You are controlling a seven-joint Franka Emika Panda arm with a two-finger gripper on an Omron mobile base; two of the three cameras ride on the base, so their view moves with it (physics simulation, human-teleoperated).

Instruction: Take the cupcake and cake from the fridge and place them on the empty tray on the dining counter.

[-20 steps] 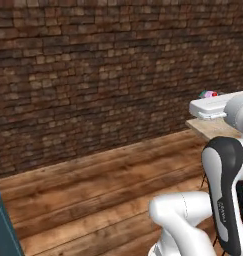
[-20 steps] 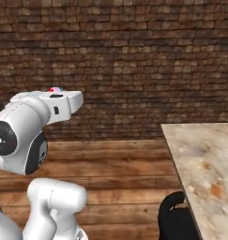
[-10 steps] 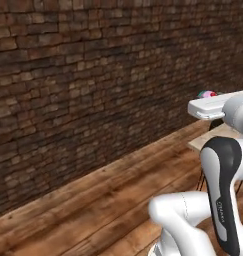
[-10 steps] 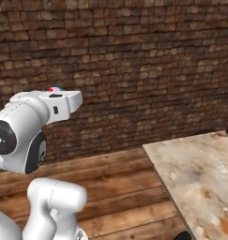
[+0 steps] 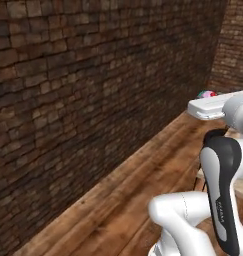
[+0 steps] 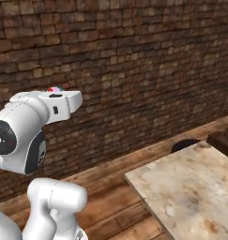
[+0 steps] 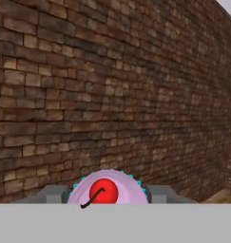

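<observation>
A brick wall [image 6: 134,56] fills the far side above a plank floor [image 5: 143,185], and the near end of the marble counter [image 6: 190,187] lies at the right. The jaws grip the cupcake [image 7: 106,191] from both sides, held up in the air left of the counter, its pink top peeking over the hand in both base views.

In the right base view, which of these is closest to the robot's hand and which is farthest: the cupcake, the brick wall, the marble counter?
1. The cupcake: held in the hand itself, peeking above the arm at upper left.
2. The brick wall: straight ahead, behind the hand.
3. The dining counter: lower right, off to the side and lower down.

Wall and counter are hard to rank; that order is my best guess.
</observation>
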